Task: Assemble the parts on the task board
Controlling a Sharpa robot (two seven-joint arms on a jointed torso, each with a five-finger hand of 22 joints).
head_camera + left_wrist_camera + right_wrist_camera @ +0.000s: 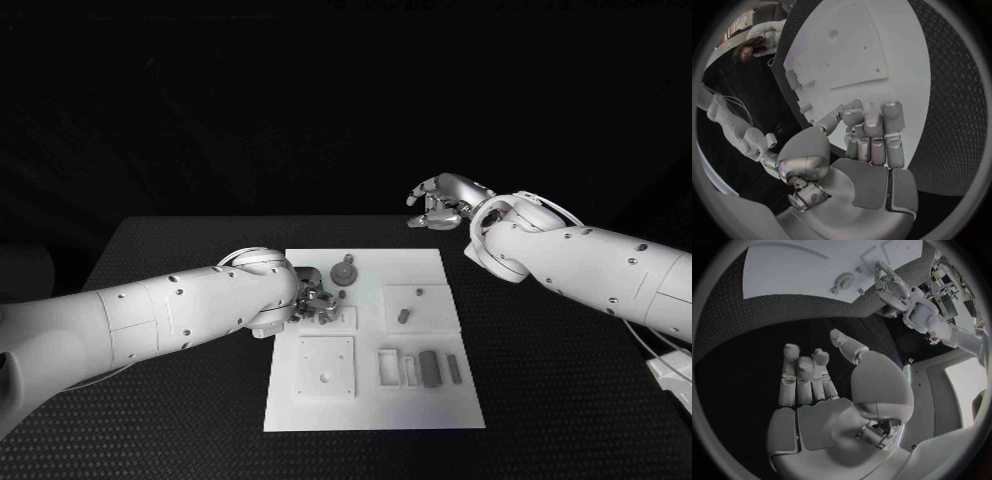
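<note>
Task board (pixel 433 405), white plate, lying flat mid-table on black table (pixel 173 400), long side running near to far. Near-left on board: square raised plate (pixel 326 365) with small holes. Right of that, near-centre: rectangular frame part (pixel 389 367), then dark grey block (pixel 428 367), then slimmer grey bar (pixel 454 369), side by side, apart from one another. Further back, right half of board: square pad (pixel 418 304) with small grey piece (pixel 405 315) lying on it and a tiny peg (pixel 420 292) beyond. Left hand (pixel 317 303) over board's left-middle, fingers (pixel 893 131) curled together, pointing down at board surface; whether gripping any part, cannot tell — small grey bits crowded under fingertips in head view, too small to sort out. Just beyond left hand: round grey disc part (pixel 345 272) on board, near far edge. Right hand (pixel 444 202) past board's far-right corner, raised over black table, well apart from board; fingers (pixel 799 371) loosely apart, slightly bent, holding nothing. Same disc part also seen in right wrist view, on board beside left hand.
</note>
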